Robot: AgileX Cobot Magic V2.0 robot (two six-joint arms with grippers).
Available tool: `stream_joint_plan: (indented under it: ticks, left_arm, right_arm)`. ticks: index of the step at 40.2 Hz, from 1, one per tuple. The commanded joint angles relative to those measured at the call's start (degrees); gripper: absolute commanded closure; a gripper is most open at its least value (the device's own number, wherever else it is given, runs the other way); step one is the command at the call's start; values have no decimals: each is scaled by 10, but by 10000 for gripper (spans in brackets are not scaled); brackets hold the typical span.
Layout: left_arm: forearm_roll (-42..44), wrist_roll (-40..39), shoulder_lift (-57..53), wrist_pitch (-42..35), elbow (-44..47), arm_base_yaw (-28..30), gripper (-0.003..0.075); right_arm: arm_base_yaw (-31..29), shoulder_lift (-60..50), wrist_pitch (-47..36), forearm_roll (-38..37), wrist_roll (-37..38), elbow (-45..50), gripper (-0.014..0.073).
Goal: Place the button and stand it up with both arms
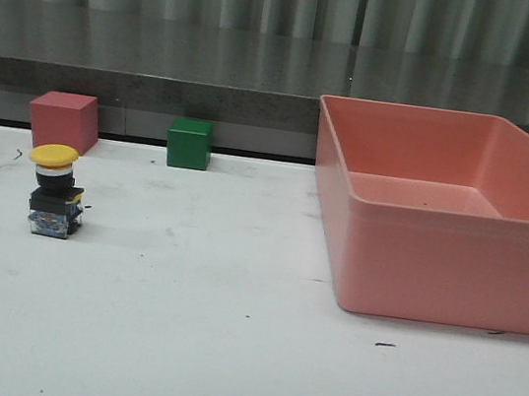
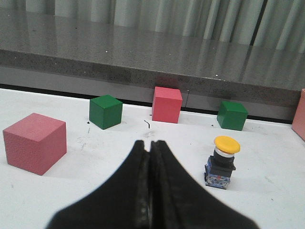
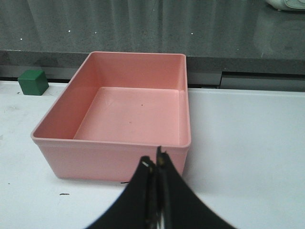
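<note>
— While both arms hang back from the work, where has the button ended up?

— On the white table, over toward the left side in the front view. It stands upright on its blocky black base, yellow cap on top, blue-grey contacts down at the table. Nothing touches it.

— And the left gripper?

— Its fingers are pressed together with nothing between them. From its wrist camera the button sits on the table beyond the tips and off to one side, apart from them.

— The right gripper?

— Fingers drawn together as well, only a thin seam showing, nothing held. It hangs just before the near wall of the pink bin.

— Anything in that bin?

— Only its bare floor shows. In the front view the bin takes up the right side of the table, well apart from the button.

— What else is around?

— A red cube just behind the button and a green cube further right, both along the back edge. The left wrist camera also shows another red cube and another green cube.
</note>
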Motion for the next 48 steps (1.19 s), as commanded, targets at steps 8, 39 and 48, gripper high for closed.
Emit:
stream_joint_plan:
  ticks: [8,39,48]
  left_arm:
    - [-3,-5,-14,-49,8,0,740]
    - [-3,-5,-14,-48,8,0,740]
    - [-3,-5,-14,-48,8,0,740]
  right_arm:
    - [-3,7,-50,-9,-4,-14,662]
    - [-62,7,-356,-18,-5,245,662]
    - [-62,-8,-306,-5,-5,245,662]
